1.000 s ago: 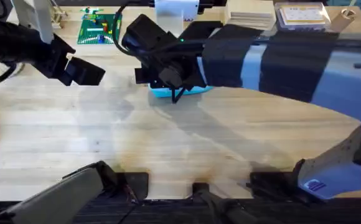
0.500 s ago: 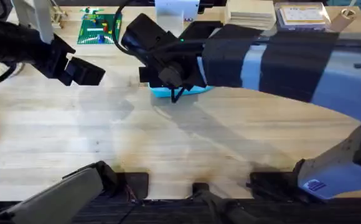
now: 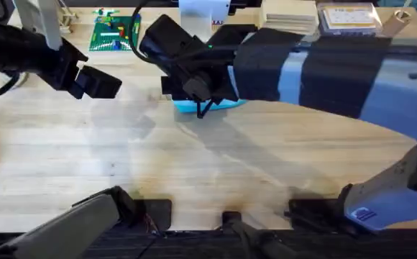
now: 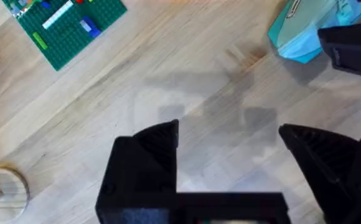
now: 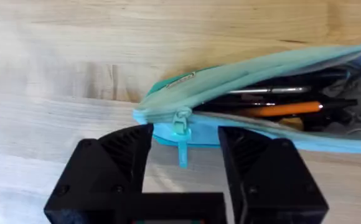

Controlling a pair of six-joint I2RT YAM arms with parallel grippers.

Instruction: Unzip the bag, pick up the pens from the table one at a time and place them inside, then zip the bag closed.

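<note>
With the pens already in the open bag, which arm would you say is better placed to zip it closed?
The right: its gripper is open around the bag's pull tab. The left gripper hovers open over bare table.

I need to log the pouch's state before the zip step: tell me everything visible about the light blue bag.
The bag is a light blue, soft fabric pouch lying on its side on the wooden table, near the far middle. Its zipper is mostly open, showing pens inside, one with an orange part. The pull tab hangs at the closed end, between the open fingers of the right tool, not visibly pinched. The left tool stays apart.
</note>
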